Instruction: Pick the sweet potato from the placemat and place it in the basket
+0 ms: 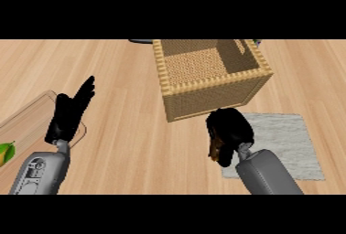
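A woven wicker basket [202, 93] stands at the back centre of the wooden counter. In front of it and to its right lies a grey placemat [287, 137]. My right hand [231, 128] hangs over the placemat's left edge, just before the basket's front wall, its fingers curled round the sweet potato [216, 151]. Only an orange-brown sliver of the potato shows below the fingers. My left hand [71, 112] rests open at the left, fingers pointing up.
A wooden cutting board lies at the left edge under my left hand. A green and yellow fruit [5, 153] sits at the board's near end. A dark object [140, 41] peeks out behind the basket.
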